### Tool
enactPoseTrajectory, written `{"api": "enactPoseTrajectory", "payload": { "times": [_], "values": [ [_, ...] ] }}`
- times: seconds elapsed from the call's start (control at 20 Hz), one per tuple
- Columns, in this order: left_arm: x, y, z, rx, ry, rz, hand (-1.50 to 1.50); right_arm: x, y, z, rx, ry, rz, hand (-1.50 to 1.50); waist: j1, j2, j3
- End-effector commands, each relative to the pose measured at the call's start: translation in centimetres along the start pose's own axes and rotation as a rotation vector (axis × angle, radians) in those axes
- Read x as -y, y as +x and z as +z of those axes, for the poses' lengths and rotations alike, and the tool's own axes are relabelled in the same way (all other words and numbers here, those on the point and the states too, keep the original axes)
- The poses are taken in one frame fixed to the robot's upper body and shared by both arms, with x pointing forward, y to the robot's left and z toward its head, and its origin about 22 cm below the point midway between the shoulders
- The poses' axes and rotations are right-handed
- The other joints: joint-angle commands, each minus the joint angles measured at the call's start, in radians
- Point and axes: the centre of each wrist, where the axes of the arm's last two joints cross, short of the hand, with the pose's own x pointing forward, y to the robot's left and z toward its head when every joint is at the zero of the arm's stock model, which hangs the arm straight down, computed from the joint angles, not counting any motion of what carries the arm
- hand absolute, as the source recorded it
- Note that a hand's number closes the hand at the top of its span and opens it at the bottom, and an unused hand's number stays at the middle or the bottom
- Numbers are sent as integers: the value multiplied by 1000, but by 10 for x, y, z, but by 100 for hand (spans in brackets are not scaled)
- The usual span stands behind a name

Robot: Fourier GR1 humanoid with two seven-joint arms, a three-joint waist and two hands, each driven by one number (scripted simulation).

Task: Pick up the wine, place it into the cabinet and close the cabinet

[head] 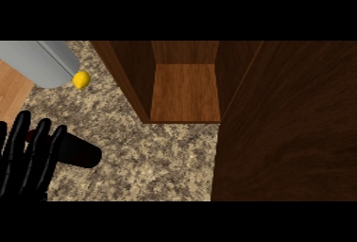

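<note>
Left hand [28, 156] — straight black fingers against dark cylindrical wine [78, 151] — on speckled granite counter [160, 156].

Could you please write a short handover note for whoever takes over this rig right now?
Left hand: at the view's lower left, fingers extended over the dark wine bottle, which lies on the granite counter; whether it is gripped cannot be told.
Right hand: not in view.
Cabinet: open, its shelf bare, its door swung out at the right.
Also there: a grey cylinder and a lemon, upper left.
Done: nothing placed yet.
Left: lift the wine, set it in the cabinet, close the door.
</note>
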Motion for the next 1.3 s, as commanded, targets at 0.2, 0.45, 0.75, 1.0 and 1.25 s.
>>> {"api": "enactPoseTrajectory", "payload": {
  "times": [0.2, 0.45, 0.75, 1.0, 1.25],
  "values": [
    [-5, 20, -4, 9, 83, -6, -150, -3, 33, 0, 32, 0, -4, -150, 0, 1, 0],
    [-15, 25, 3, -18, 92, -16, -150, -4, 27, -5, 34, -25, -1, -150, 2, 1, 0],
    [-37, 24, 11, -15, 148, -77, -150, -12, 28, 6, 35, -48, 1, -150, 2, -1, -1],
    [-65, 33, 7, -1, 190, -82, -150, -1, 40, -1, 46, -43, 15, -150, 7, -1, -1],
    [-90, 20, 9, -39, 221, -90, -150, 1, 49, 17, 29, -24, 29, -150, 4, -3, -2]
  ]
}}
